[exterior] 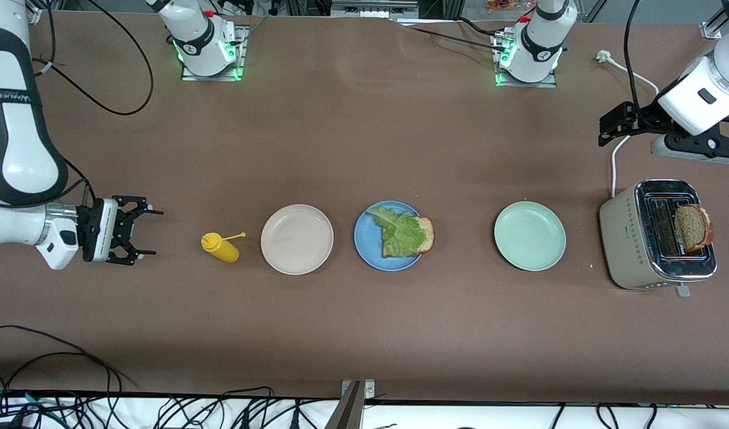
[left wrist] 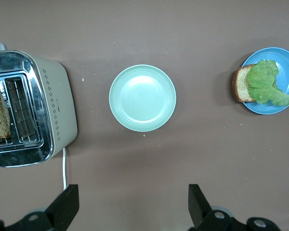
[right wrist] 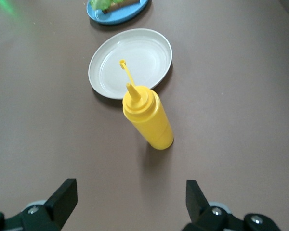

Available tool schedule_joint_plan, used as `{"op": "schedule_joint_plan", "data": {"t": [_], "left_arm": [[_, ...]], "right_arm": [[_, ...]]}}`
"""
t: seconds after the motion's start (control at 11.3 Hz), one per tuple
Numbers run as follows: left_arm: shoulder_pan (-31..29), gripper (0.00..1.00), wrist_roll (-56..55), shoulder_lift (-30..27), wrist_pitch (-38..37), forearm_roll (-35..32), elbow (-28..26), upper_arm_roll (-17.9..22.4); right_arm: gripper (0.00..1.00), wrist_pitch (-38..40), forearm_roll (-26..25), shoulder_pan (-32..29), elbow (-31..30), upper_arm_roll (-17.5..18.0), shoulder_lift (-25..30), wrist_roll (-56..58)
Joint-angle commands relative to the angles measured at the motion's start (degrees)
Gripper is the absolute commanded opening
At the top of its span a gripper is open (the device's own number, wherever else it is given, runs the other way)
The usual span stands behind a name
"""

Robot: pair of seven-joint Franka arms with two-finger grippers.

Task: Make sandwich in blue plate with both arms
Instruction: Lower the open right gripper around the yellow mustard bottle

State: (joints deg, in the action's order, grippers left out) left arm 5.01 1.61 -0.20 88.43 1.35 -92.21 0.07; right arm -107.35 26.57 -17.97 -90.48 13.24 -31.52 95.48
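Observation:
The blue plate (exterior: 367, 238) sits mid-table and carries a brown bread slice (exterior: 425, 229) with a ruffled lettuce leaf (exterior: 403, 232) on top. The left wrist view also shows that plate (left wrist: 286, 72), slice (left wrist: 241, 84) and leaf (left wrist: 265, 84). A second brown slice (exterior: 692, 226) stands in a slot of the toaster (exterior: 632, 238). My left gripper (exterior: 614, 122) hangs open and empty over bare table by the toaster's cord; its jaws (left wrist: 132, 204) stand wide apart. Beside the yellow bottle, my right gripper (exterior: 153, 232) is low, open and empty, and its wrist view shows it (right wrist: 130, 197) facing the bottle.
A yellow squeeze bottle (exterior: 221, 247) stands beside a cream-white plate (exterior: 297, 239) toward the right arm's end. A pale mint-green plate (exterior: 529, 235) sits between the blue plate and the toaster. A white cord (exterior: 613, 161) runs from the toaster. Cables crowd the table's near edge.

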Motion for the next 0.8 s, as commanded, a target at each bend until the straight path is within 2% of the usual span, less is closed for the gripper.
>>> {"op": "schedule_joint_plan", "data": {"t": [0.0,0.27,0.71], "left_arm": [[0.2,1.0,-0.3,0.0,-1.2,-1.8,1.2,-0.1],[0.2,1.0,-0.3,0.0,-1.2,-1.8,1.2,-0.1],[0.2,1.0,-0.4,0.0,-1.2,-1.8,1.2,-0.1]], "right_arm": [[1.0,0.7,6.9,-2.7,2.2,1.1,-4.9,9.4],[1.0,0.9,14.9,-3.6,3.0,0.7,-7.8,21.5],[1.0,0.8,22.4,-4.8,2.8,0.6,-16.1,37.2]]}}
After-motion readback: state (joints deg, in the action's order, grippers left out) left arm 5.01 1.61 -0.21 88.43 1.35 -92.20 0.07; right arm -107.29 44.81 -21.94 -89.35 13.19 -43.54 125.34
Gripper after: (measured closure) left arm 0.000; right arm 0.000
